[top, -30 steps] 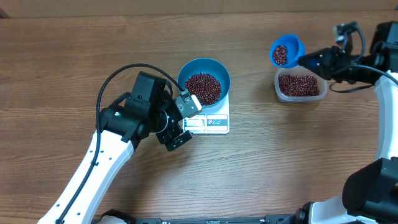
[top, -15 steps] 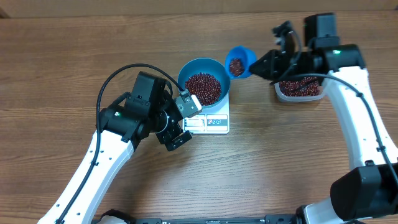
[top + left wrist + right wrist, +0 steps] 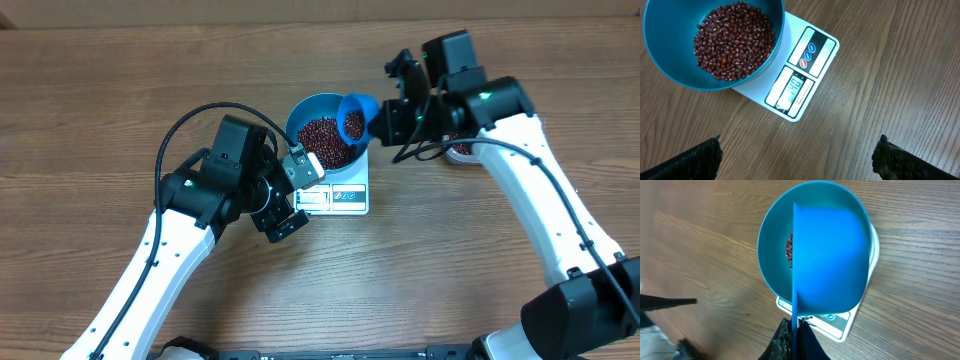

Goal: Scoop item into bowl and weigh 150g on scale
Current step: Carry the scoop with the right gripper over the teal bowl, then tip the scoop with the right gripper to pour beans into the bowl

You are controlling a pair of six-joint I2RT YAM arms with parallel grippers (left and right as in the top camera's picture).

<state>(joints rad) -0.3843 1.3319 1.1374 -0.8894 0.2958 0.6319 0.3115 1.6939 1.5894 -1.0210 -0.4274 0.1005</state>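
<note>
I hold the right gripper [image 3: 386, 118] clenched on the small blue plastic scoop [image 3: 354, 110], tipped above the scale over the round teal bowl [image 3: 292, 125]. Its dark red-brown beans [image 3: 322, 140] sit on the flat white square scale [image 3: 345, 197]. The left gripper [image 3: 291, 195] gapes empty beside the scale. Next, I judge, comes a slow trickle while I watch the display.

The loaded scoop [image 3: 354, 112] has moved across to above the bowl [image 3: 302, 108]
</note>
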